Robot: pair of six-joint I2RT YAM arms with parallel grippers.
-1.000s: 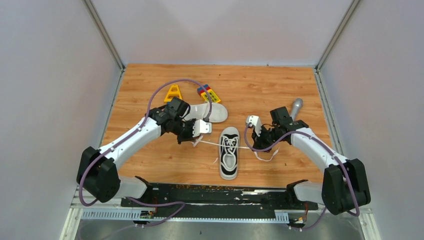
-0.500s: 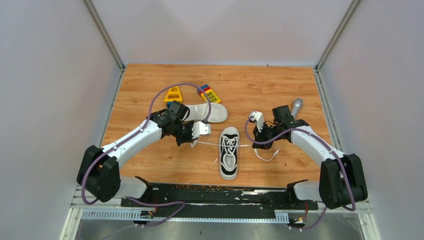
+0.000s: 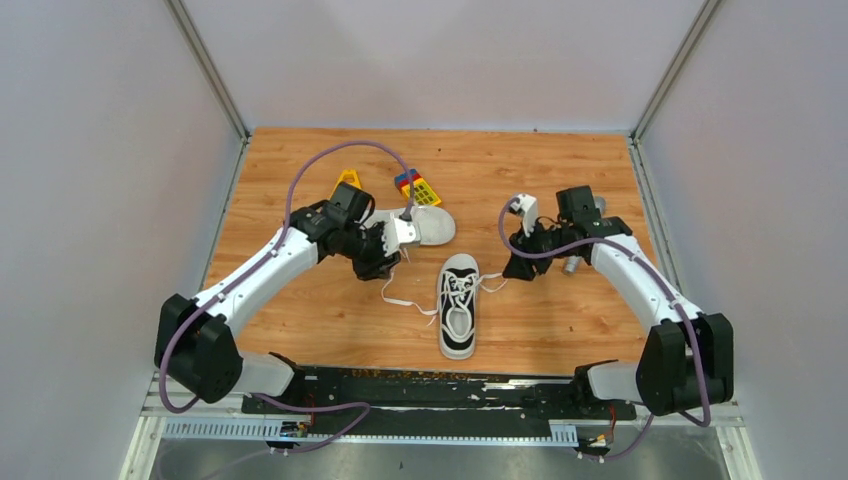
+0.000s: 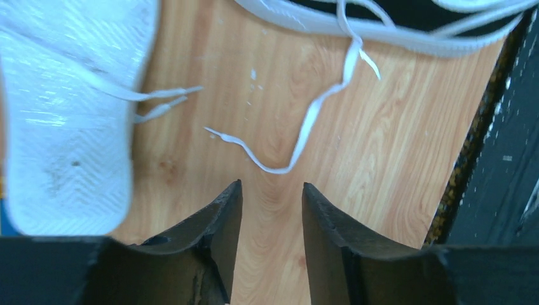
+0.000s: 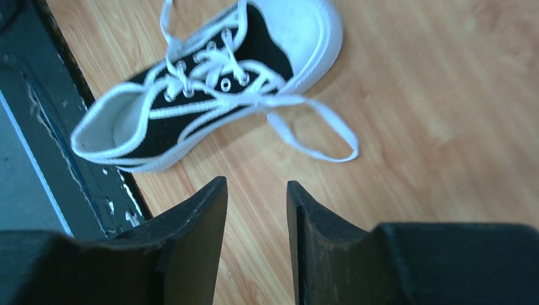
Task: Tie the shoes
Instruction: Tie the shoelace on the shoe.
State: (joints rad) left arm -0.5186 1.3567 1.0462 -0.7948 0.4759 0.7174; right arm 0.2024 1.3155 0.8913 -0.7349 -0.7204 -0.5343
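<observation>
Wood-grain table (image 3: 560,180) holds everything: left gripper (image 4: 272,183) hovers released and empty beside the overturned shoe (image 3: 425,225). The upright shoe (image 3: 459,318) lies centre, laces (image 4: 310,124) slack and untied. Right gripper (image 5: 255,181) gapes empty. Knotting seems underway; next, each arm must pinch a loose end.

The left arm (image 3: 258,278) and right arm (image 3: 632,280) have white shells, black joints, black bases, and a purple cable (image 3: 296,190) each. The left pincer (image 4: 272,190) and right pincer (image 5: 257,185) are dark tapered wedges.
</observation>
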